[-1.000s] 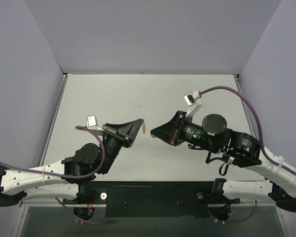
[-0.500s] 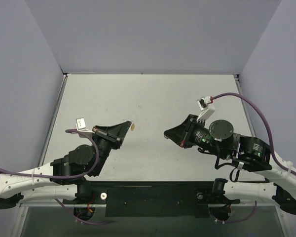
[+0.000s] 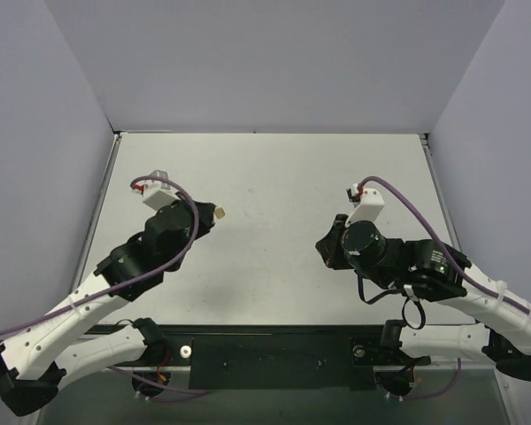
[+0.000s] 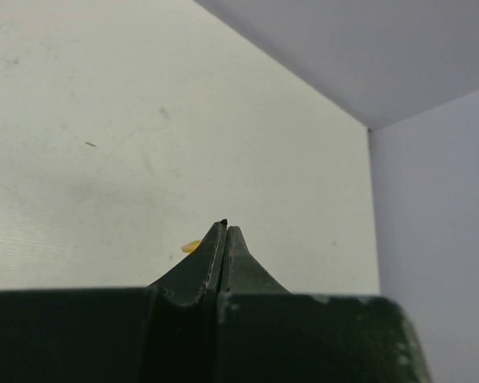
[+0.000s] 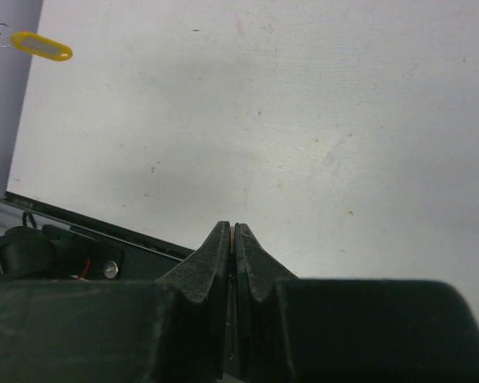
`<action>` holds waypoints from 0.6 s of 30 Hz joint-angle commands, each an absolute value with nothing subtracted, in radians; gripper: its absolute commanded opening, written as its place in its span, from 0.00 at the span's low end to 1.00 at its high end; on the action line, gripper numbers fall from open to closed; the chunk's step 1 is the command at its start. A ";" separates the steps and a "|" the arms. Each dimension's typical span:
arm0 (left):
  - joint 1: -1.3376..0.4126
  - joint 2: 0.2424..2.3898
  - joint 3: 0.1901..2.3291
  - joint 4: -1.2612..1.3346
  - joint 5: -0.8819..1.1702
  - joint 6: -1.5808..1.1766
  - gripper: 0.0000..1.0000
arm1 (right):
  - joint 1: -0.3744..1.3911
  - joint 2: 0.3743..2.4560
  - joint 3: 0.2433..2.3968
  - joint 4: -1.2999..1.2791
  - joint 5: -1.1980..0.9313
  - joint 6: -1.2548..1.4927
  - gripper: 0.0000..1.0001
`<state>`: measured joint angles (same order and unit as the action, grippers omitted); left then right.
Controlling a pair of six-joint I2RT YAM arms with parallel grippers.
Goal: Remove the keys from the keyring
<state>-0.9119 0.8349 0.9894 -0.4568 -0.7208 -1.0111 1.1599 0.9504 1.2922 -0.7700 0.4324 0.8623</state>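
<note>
Overhead camera looks down; wrist cameras skim the table [image 3: 274, 177].

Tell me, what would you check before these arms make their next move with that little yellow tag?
1. Left fingers closed: ok, pressed together.
2. Keyring held by the left fingers: ok, the yellow tag juts from their tip.
3. Right fingers closed: ok, no gap shows.
4. Key in the right fingers: cannot tell, no key shows in any view.
5. Key off the keyring: cannot tell, too small to see.
6. Arms apart: ok, bare table lies between them.
</note>
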 commanded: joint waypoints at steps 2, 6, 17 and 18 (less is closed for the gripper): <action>-0.804 0.940 0.991 -0.580 -0.439 -0.867 0.00 | 1.138 1.025 1.318 -0.821 0.483 0.807 0.00; -0.804 0.911 0.841 -0.489 -0.451 -0.841 0.00 | 1.065 1.095 1.321 -0.822 0.402 0.755 0.00; -0.799 0.862 0.617 -0.313 -0.485 -0.795 0.00 | 0.865 1.310 1.316 -0.776 0.304 0.658 0.00; -0.801 0.858 0.605 -0.307 -0.482 -0.796 0.00 | 0.859 1.327 1.313 -0.752 0.281 0.637 0.00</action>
